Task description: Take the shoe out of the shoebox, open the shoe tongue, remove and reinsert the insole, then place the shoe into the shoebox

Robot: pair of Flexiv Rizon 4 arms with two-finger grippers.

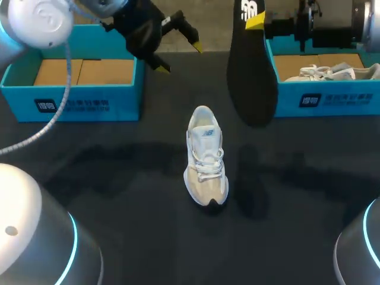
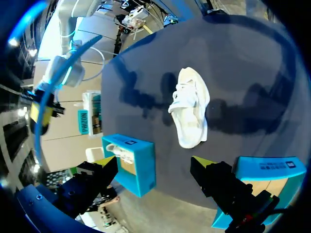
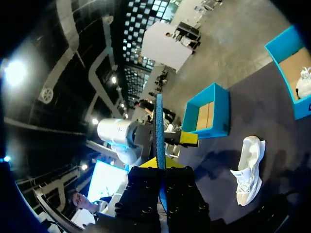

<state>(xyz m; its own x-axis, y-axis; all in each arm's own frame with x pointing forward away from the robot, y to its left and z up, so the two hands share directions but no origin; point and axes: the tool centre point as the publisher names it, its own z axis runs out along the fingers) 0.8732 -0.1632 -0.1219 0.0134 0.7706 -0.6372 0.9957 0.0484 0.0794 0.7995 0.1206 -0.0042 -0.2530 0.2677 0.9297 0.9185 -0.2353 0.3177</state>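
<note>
Tabletop (image 1: 119,196): the empty shoebox (image 1: 77,101) is sitting at its far-left corner. The shoe (image 1: 206,157) is standing at centre, out of the box. You are holding the insole (image 1: 250,77) aloft, so removal looks done; reinserting and reboxing are pending. The right gripper (image 3: 159,167) is pinching the insole's end between its fingers. The left gripper (image 1: 180,57) is hanging with fingers spread, empty.

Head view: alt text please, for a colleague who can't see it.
The right claw holds a black insole in the air above the table, beside the right shoebox, which holds a second shoe. A white shoe stands alone mid-table, and the open left claw hangs near the empty left shoebox.
</note>
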